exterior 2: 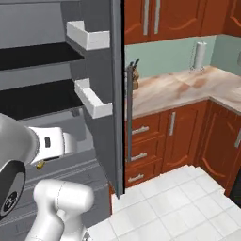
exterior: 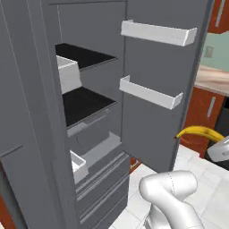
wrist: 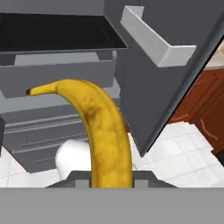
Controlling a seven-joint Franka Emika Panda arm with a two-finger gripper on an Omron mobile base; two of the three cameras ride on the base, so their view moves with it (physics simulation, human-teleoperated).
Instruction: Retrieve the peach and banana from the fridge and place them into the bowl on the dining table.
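Observation:
My gripper [wrist: 112, 178] is shut on the lower end of the banana [wrist: 104, 127], a curved yellow fruit with brown flecks that arcs up and left in the hand view. In the left base view the banana [exterior: 200, 132] hangs at the right edge, just outside the fridge's open right door. The grey fridge [exterior: 96, 116] stands open ahead, with dark shelves and grey drawers below. Its inside also shows in the hand view, fridge [wrist: 61, 74]. The peach, the bowl and the dining table are out of view.
White door bins [exterior: 157, 33] [exterior: 150, 94] jut from the open fridge door [exterior 2: 116, 94], whose bar handle [exterior 2: 128, 113] faces the kitchen. Right of it run red-brown cabinets [exterior 2: 169, 132] under a marbled counter [exterior 2: 188, 87] with a paper-towel roll [exterior 2: 200, 55]. White tiled floor [exterior 2: 179, 197] lies below.

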